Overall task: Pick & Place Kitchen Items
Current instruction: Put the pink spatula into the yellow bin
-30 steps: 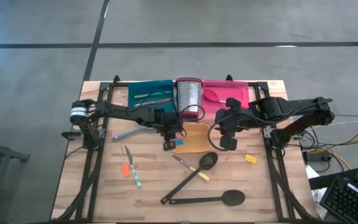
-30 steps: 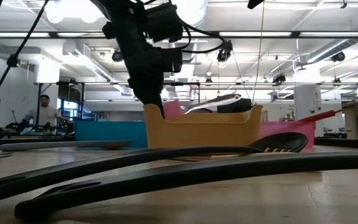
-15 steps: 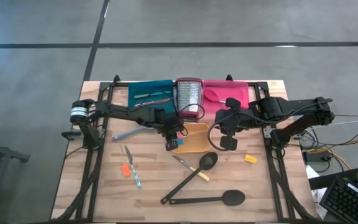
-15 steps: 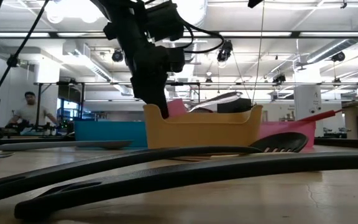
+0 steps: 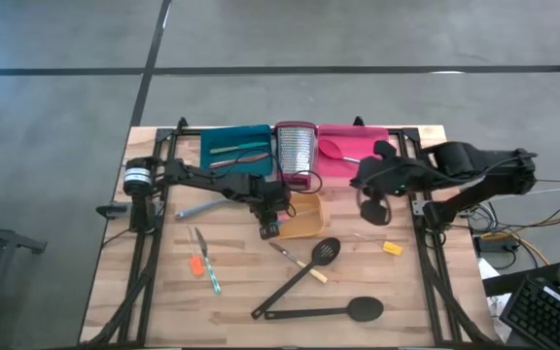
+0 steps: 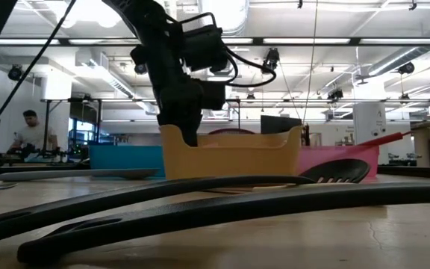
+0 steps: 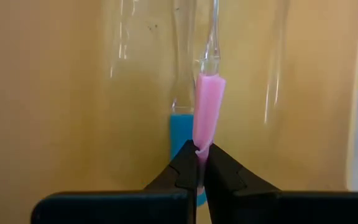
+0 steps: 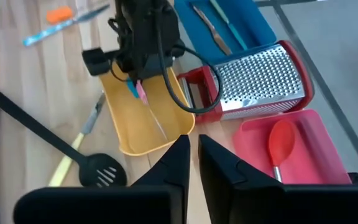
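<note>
My left gripper [image 5: 271, 229] reaches low at the orange tray's [image 5: 308, 226] near-left edge, fingers pinched together. My right gripper [image 5: 375, 211] hangs clear off the tray's right side, fingers nearly closed, empty.

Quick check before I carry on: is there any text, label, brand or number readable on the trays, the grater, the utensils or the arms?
None can be read in any view.
Orange tray, teal tray, pink tray: no markings show.
Grater: bare metal holes, no brand visible.
Left gripper, pinching a pink-handled tool: no lettering.
Room behind the table, low view: any signs too small to read.
</note>
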You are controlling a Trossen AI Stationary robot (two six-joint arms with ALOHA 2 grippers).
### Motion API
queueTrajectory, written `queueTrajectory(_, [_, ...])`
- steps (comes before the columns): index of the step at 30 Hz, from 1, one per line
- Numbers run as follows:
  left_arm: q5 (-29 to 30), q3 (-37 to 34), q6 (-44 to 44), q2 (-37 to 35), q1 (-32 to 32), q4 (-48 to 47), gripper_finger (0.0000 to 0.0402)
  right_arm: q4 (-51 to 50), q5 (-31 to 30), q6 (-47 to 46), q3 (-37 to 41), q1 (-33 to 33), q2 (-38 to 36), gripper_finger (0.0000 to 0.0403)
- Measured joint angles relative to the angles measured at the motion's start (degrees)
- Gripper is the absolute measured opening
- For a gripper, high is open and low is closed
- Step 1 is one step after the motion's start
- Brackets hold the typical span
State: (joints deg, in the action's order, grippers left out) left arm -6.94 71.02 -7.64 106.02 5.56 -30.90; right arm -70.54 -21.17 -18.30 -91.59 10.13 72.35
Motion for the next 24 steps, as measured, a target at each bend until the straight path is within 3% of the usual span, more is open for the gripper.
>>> queueTrajectory(10, [0.0, 1.1, 0.3, 0.0, 2.2, -2.5, 0.0013, 0.0, 0.0, -1.3, 0.0, 0.0, -2.9, 0.0009])
queueTrajectory(18, [-3.8, 2.4, 3.5, -0.3, 2.2, -5.3, 0.0110, 0.1, 0.0, -1.3, 0.0, 0.0, -2.9, 0.0008])
queueTrajectory(24, [-3.9, 7.4, 6.1, -0.6, 2.2, -12.2, 0.0155, 0.1, 0.0, -1.3, 0.0, 0.0, -2.9, 0.0008])
